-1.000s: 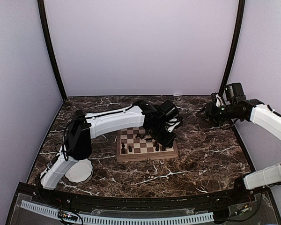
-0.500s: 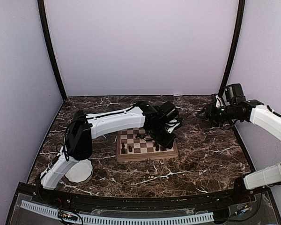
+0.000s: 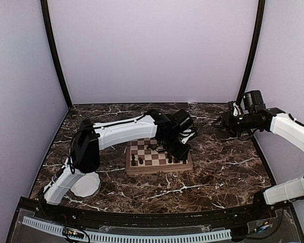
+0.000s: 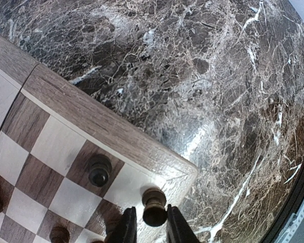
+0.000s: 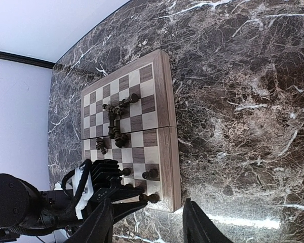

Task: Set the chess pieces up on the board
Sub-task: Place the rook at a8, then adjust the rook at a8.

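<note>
The wooden chessboard point(image 3: 157, 168) lies mid-table. Small dark pieces stand on it near its left side point(image 3: 134, 161), and several lie clustered at its middle point(image 5: 114, 121). My left gripper point(image 3: 179, 152) hangs over the board's near right corner. In the left wrist view its fingers point(image 4: 126, 228) straddle an upright dark piece point(image 4: 154, 207) standing on the corner light square. A thin gap shows on one side, so the jaws are narrowly open. Another piece point(image 4: 99, 170) stands one square away. My right gripper point(image 3: 219, 123) is open and empty, held high at the far right.
A white scalloped bowl point(image 3: 86, 185) sits at the near left by the left arm's base. Dark marble table point(image 3: 218, 167) surrounds the board. Lilac walls and black posts enclose the back and sides.
My left gripper has shifted very slightly over the board's corner. The right arm has not moved.
</note>
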Available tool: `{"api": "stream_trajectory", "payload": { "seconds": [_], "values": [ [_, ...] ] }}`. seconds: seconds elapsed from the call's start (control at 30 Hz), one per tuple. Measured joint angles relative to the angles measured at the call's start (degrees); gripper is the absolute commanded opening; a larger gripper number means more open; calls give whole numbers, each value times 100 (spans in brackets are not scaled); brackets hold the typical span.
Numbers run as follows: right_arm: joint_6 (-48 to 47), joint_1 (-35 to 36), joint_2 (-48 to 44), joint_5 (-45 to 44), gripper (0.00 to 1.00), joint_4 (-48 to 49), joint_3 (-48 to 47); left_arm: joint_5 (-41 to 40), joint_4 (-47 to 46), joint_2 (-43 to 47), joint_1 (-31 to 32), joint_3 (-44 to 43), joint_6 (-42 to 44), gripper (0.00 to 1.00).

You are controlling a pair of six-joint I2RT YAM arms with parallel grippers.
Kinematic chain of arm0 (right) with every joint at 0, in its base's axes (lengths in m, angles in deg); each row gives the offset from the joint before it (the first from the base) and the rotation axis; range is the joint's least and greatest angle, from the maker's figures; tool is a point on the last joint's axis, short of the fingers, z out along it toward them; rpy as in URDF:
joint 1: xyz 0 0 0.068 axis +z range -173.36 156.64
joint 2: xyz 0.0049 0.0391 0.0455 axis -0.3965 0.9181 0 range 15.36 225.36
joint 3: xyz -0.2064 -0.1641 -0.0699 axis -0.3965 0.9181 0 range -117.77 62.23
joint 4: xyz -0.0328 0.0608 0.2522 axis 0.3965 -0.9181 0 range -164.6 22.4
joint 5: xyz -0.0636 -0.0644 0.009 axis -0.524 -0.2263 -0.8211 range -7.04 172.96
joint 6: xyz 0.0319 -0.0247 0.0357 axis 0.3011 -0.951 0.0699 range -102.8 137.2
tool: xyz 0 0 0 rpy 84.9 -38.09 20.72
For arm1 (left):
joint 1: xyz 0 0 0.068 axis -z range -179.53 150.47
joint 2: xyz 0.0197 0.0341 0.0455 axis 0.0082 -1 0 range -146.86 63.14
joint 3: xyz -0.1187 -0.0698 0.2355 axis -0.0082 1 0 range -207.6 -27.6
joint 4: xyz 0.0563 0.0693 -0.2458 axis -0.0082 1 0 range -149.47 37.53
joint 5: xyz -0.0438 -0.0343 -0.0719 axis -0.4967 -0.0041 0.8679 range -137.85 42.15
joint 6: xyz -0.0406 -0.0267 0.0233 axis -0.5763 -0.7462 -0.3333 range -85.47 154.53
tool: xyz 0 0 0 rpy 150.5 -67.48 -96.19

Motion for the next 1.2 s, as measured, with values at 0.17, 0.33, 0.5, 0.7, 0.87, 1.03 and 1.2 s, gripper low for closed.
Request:
{"api": "stream_trajectory", "payload": {
  "seconds": [0.17,0.33,0.5,0.7,0.87,1.03,1.2],
  "values": [
    [0,0,7,37,48,2,0,22,-2,0,0,0,-2,30],
    [0,0,4,42,48,11,0,63,-11,0,0,0,-4,30],
    [-11,0,4,37,48,-9,0,83,-52,0,0,-4,0,31],
    [-275,0,-55,-83,45,-146,13,98,-90,122,0,-7,98,33],
    [-627,76,-376,-199,39,-131,352,-92,-127,767,-37,-4,216,37],
    [-968,330,-393,-221,24,-85,686,-431,-461,1832,-107,372,264,37],
    [-1320,822,142,-127,10,122,750,-745,-1117,3016,-442,1777,7,36]
  ]
}}
